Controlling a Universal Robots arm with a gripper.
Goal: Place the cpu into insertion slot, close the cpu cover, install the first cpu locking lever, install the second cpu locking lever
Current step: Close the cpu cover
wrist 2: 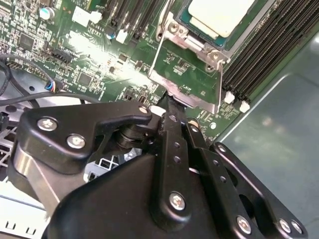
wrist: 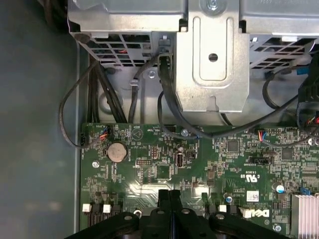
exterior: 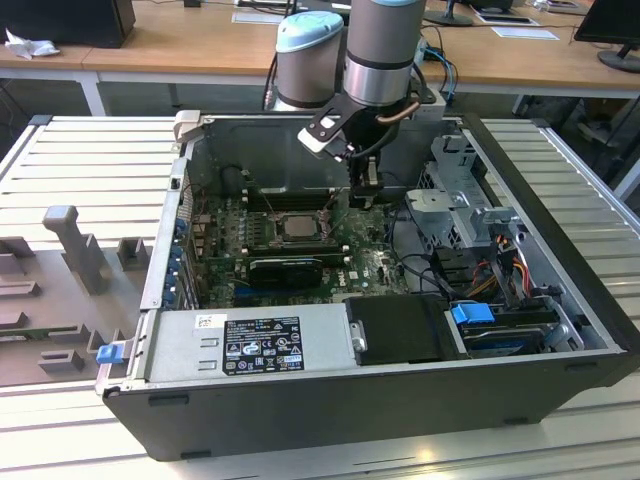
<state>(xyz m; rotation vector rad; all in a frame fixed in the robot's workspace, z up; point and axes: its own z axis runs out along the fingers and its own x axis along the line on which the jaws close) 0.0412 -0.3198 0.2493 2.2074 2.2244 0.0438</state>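
Green motherboard (wrist: 164,167), densely studded with small components, lay flat in the bottom of an open dark-grey computer case (exterior: 400,400). The case rested on a ribbed, pale metal surface (exterior: 90,160).

The cpu (wrist 2: 219,12), a flat square with a pale, smooth metal top, sat seated in the insertion slot (exterior: 270,230). Long black memory slots (wrist 2: 264,50) ran alongside it.

The cpu cover (wrist 2: 197,101), a thin silvery-grey frame with green board showing through its window, stood swung open and tilted, off the chip, on the side nearer the tool.

The tool (wrist 2: 168,102) was matt black, with flat link arms and bright screw heads. Its fingers were pressed together, only a thin seam between them in the first wrist view (wrist: 169,195), and nothing was seen between them. Its tip sat right at the free edge of the cover; whether it touched could not be told. In the exterior view the tool (exterior: 362,192) hung just to the exterior view's right of the slot.

Noted beyond: a round silver coin cell (wrist: 117,151), black cables (wrist: 167,94) looping over the board edge, and a stamped, perforated steel drive cage (wrist: 214,64).
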